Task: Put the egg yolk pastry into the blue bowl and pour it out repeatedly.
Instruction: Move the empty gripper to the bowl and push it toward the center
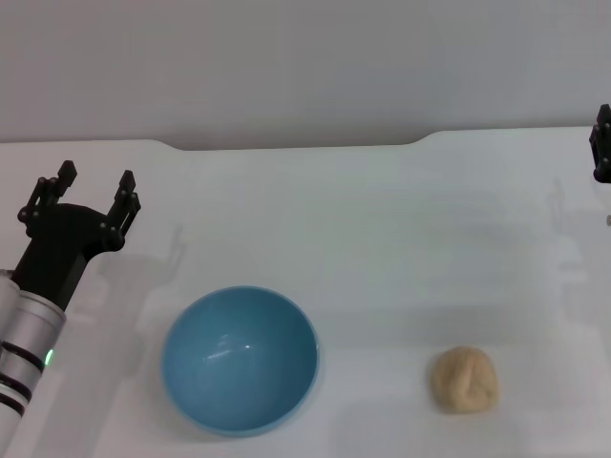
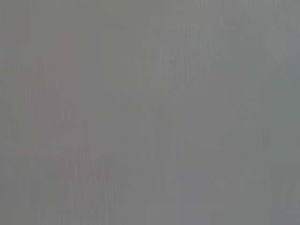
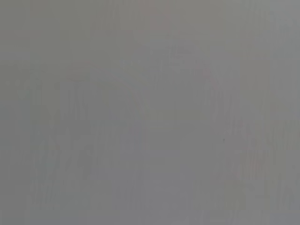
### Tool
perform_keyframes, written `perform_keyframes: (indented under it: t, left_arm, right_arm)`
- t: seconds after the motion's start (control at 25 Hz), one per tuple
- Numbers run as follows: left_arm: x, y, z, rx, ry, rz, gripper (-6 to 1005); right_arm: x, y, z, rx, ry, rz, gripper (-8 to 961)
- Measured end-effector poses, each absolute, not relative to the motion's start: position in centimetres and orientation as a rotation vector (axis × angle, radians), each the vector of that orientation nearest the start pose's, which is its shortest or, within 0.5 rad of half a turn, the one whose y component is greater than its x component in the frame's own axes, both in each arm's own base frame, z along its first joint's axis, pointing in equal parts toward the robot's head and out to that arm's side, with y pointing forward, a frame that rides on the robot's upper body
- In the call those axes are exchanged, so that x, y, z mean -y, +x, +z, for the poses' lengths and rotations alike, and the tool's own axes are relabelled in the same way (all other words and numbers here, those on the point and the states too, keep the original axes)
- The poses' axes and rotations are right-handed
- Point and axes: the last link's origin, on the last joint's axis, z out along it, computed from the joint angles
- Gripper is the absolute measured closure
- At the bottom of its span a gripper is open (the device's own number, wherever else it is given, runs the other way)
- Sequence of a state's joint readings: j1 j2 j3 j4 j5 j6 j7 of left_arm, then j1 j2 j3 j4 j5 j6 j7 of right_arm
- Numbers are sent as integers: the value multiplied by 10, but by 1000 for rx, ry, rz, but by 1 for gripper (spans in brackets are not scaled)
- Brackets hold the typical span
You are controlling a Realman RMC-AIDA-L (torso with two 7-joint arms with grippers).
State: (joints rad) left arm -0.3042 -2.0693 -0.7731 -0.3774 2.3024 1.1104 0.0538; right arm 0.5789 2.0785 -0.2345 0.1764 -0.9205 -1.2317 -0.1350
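Observation:
The blue bowl [image 1: 240,360] stands upright and empty on the white table near the front, left of centre. The egg yolk pastry [image 1: 464,379], a small tan dough ball, lies on the table to the right of the bowl, well apart from it. My left gripper [image 1: 94,188] is open and empty at the left, behind and to the left of the bowl. My right gripper [image 1: 601,143] shows only as a dark part at the right edge, far behind the pastry. Both wrist views show only plain grey.
The white table [image 1: 382,239] reaches back to a grey wall. Its far edge has a shallow notch in the middle.

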Motion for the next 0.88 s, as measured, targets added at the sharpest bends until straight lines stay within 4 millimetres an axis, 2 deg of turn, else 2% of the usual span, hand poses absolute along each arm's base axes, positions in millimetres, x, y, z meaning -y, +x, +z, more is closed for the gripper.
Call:
perform_keyframes:
  t: [0.48,0.64,0.76,0.88]
  left_arm:
    - [-302,-318,-45,519,-1682,-641,312]
    - [-302,-325,-40,618,-1611,-684,314]
    - [-310,-325,-34,667,-1586,-726,317]
    - [-332,-318,-25,692,-1615,-764,323]
  right_arm:
    - [-350,326,-5,-452,-1457,514,501]
    - [-350,326,-4,-452,-1457,514,504]
    - [-350,326,-4,-454,-1454,514,505]
    - [-350,327,-4,-455,-1453,514,507]
